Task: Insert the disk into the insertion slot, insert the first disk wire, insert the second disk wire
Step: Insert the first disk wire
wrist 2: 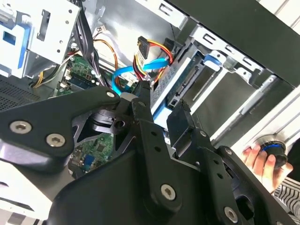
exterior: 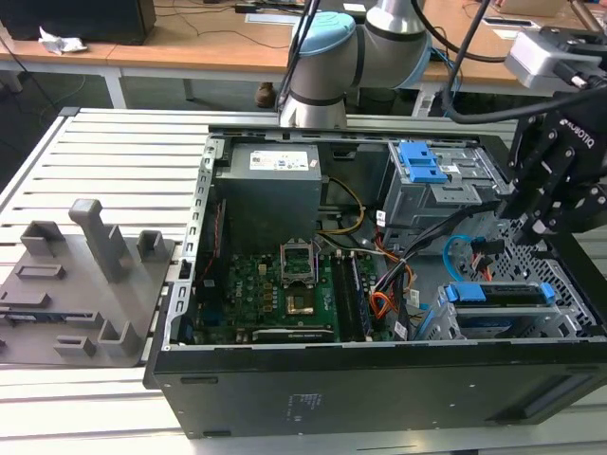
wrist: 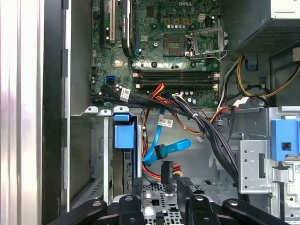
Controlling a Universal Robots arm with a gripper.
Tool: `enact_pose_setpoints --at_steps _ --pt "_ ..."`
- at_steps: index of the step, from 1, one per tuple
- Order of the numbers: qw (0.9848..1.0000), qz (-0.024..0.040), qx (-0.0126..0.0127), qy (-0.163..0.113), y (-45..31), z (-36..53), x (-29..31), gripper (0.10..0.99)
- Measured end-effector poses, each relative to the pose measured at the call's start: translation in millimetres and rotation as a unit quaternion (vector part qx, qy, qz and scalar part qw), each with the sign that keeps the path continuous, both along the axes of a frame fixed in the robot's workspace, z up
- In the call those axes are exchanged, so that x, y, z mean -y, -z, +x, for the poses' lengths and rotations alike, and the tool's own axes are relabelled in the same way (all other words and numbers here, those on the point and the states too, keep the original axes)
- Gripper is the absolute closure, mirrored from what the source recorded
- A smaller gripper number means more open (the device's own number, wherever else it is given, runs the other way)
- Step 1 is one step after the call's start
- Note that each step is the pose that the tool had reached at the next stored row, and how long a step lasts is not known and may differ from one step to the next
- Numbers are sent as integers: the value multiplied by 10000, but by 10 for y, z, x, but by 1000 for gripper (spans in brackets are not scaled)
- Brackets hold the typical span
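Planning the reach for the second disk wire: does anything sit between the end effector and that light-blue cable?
Yes. In the first wrist view a dark plug on red and orange wires sits just ahead of the open end effector, between it and the second disk wire. Depth between them is unclear.

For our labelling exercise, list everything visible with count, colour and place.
computer case: one, black, open, on slatted table
power supply: one, grey, in case
motherboard: one, green, in case
disk: one, blue carrier, in the insertion slot
second disk wire: one, light blue, looping beside disk
drive cage: one, grey, blue latch
fixture: one, grey, exterior view's left
hand: one, by case edge
robot arm: one, grey and blue, behind case
gripper: one, black, open, above disk
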State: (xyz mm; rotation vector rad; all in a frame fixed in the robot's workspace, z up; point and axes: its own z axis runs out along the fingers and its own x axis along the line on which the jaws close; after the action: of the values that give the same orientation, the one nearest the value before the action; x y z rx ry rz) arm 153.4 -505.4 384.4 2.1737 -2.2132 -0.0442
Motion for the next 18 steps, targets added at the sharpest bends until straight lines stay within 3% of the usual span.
enact_pose_setpoints --at_steps 6,12,18 --pt "10000 -2 0 0 163 -4 -68 663" --pt "10000 -35 0 -1 325 -59 -82 663" --pt "10000 -36 0 -3 343 -59 -82 663"
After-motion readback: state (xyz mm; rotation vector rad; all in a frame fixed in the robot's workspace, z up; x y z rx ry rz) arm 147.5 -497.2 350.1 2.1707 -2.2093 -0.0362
